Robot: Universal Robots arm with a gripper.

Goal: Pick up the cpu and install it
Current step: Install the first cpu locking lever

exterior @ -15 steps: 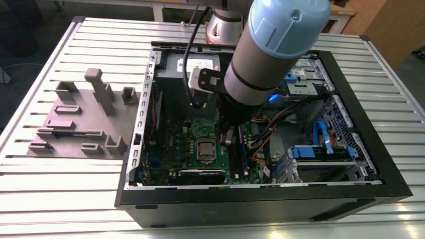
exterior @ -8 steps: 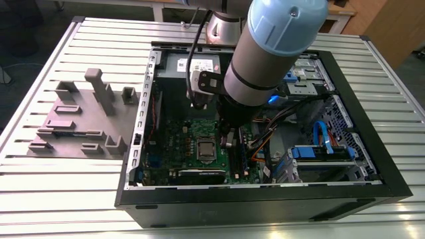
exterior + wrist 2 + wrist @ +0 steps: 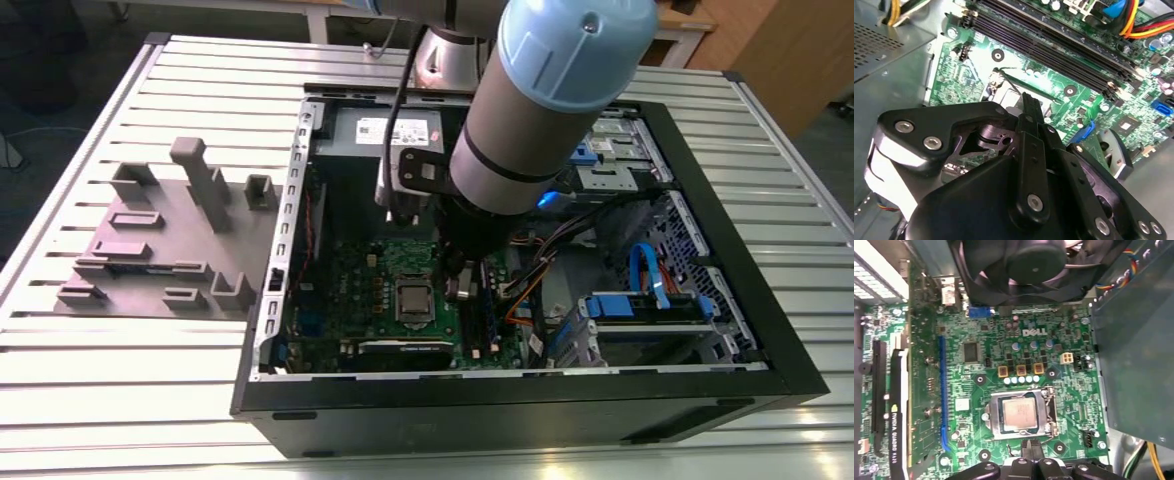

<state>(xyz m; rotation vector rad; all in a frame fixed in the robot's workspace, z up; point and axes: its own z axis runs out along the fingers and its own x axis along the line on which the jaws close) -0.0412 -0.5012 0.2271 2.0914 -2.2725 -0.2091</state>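
The black metal hand (image 3: pixel 1030 444), fingertips together and empty, hovers beside the small silvery square cpu (image 3: pixel 1020 415). The cpu lies in the metal-framed socket (image 3: pixel 995 416) of the green motherboard (image 3: pixel 1019 347), at seven o'clock of the grey arm (image 3: pixel 534 120) in the exterior view. Seating seems done; withdrawal calls for a straight lift.

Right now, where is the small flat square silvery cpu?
In the first wrist view the cpu lies inside the square metal-framed socket of the green motherboard, close to the black gripper.

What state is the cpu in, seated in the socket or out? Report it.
Seated: the cpu lies flat inside the socket frame.
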